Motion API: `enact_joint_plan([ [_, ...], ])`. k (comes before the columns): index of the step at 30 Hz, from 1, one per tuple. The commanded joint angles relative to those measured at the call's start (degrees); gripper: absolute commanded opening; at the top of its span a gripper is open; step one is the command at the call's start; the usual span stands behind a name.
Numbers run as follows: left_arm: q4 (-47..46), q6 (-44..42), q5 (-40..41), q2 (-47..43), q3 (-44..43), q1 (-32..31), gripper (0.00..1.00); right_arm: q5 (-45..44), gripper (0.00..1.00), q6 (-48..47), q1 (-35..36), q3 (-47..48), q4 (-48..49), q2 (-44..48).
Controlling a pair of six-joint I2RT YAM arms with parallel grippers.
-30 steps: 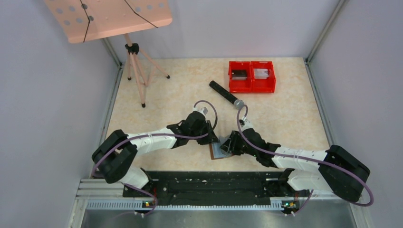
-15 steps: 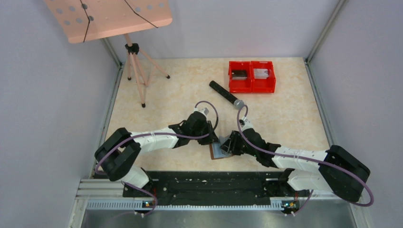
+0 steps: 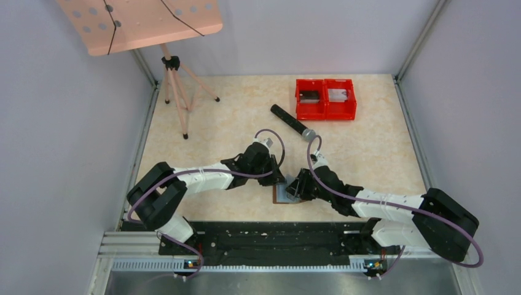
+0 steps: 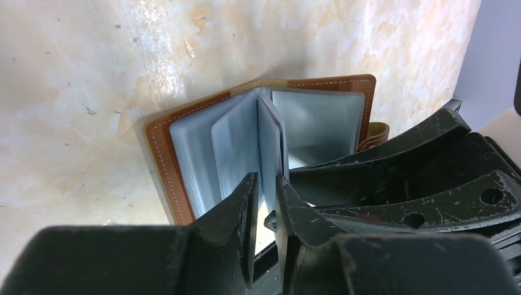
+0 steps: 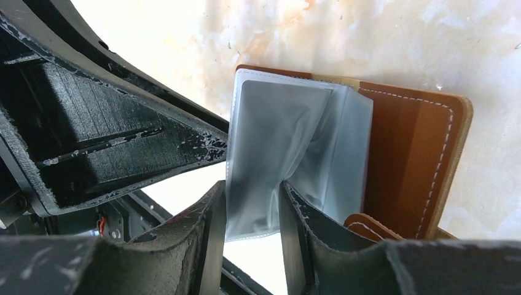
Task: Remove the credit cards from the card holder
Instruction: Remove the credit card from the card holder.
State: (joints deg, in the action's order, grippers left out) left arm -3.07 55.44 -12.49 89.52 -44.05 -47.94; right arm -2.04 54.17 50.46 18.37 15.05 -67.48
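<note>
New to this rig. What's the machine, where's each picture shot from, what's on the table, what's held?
Two white-and-black robot arms, left arm and right arm, are bolted at the near edge of a beige marbled table; each ends in a two-finger gripper. One picture comes from a fixed camera overhead, the other two from a camera on each wrist. On the table: an open brown leather card holder with grey-blue sleeves, red twin plastic bins, a black rod, and a pink perforated stand on a tripod. The left gripper is closing on one sleeve; the right gripper straddles another, grip unclear.
</note>
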Motion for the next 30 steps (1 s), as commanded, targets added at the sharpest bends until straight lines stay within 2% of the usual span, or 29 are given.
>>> enact_joint_plan([
  [1,-2.35,0.32,-2.14,0.89,-1.23,-0.31,0.21,0.33,0.35,-0.74,-0.18,-0.22,-0.56,0.93],
  [4,-2.53,0.74,-2.96,0.75,-1.03,-0.31,0.2,0.2,0.35,-0.74,-0.18,-0.25,-0.72,1.07],
  [7,-2.95,1.14,-3.5,0.72,-0.57,-0.33,0.1,-0.12,0.36,-0.76,-0.13,0.07,-1.55,1.34],
  [12,-2.4,1.25,-2.75,0.38,-0.08,-0.31,0.0,-0.96,0.43,-0.74,-0.15,0.43,-2.92,2.31],
  [24,-2.73,1.12,-2.1,0.31,0.63,-0.31,0.0,-2.39,0.44,-0.17,-0.27,-0.24,-4.66,5.38],
  [30,-2.82,1.16,-1.84,0.31,0.98,-0.31,0.0,-2.82,0.4,-0.08,-0.34,-0.78,-4.93,6.46],
])
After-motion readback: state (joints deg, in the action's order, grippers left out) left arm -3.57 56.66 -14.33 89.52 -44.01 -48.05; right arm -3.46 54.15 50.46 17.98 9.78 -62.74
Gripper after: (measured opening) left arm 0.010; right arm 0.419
